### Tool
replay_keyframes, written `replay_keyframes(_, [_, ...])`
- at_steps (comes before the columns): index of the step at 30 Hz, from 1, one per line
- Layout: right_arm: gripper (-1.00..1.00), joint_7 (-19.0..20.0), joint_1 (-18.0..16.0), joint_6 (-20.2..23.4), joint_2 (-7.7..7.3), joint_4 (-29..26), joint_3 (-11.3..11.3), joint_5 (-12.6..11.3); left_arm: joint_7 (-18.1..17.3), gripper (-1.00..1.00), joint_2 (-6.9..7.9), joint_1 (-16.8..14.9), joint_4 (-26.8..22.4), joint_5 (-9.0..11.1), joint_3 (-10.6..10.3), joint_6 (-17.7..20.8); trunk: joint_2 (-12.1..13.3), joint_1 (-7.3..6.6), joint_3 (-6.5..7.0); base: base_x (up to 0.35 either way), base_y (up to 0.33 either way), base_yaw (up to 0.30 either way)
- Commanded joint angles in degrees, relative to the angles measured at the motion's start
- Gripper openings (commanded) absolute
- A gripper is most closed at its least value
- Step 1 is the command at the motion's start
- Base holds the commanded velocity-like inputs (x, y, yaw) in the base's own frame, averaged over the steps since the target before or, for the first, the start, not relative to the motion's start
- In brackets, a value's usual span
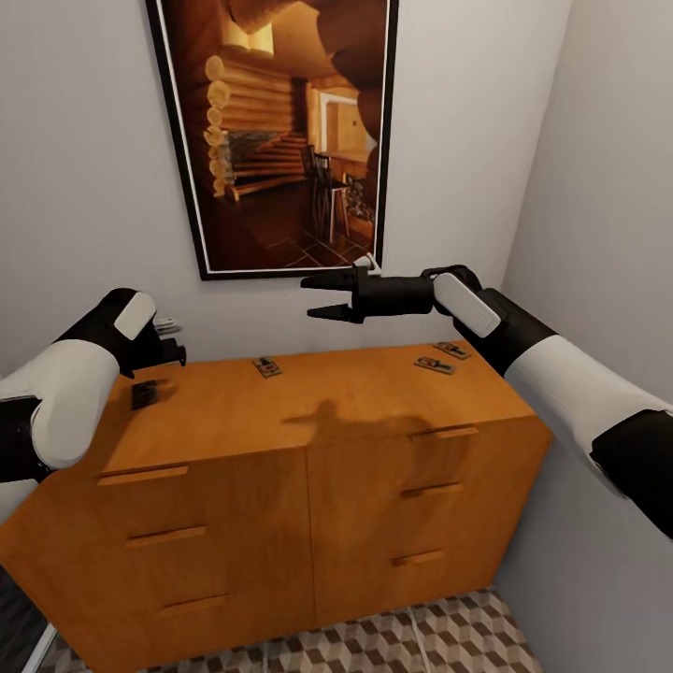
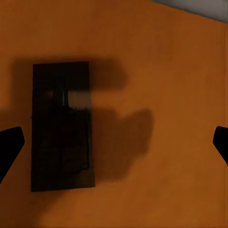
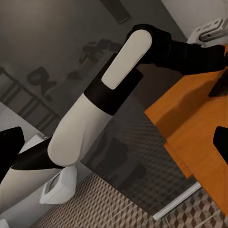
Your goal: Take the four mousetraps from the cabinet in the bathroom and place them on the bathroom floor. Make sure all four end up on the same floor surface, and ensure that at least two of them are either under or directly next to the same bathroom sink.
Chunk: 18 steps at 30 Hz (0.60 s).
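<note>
On the cabinet, four mousetraps.

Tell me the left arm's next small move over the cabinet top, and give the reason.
Probably lower the left gripper straight down and shift it slightly to centre on the mousetrap. In the left wrist view the trap lies flat on the cabinet top, nearer one fingertip than the other, the jaws are wide open and nothing is gripped yet.
</note>
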Motion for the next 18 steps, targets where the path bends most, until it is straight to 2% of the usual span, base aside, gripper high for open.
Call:
replay_keyframes(1, [1.0, 0.3, -0.1, 0.0, -0.04, 0.0, 0.2, 0.0, 0.6, 1.0, -0.03, 0.0, -0.1, 0.5, 0.2, 0.1, 0.0, 0.0, -0.06, 0.023, 0.0, 0.0])
replay_keyframes(18, [1.0, 0.3, -0.1, 0.0, -0.04, 0.0, 0.2, 0.0, 0.6, 1.0, 0.03, 0.0, -0.3, 0.6, 0.3, 0.1, 0.0, 0.0, -0.06, 0.005, 0.0, 0.0])
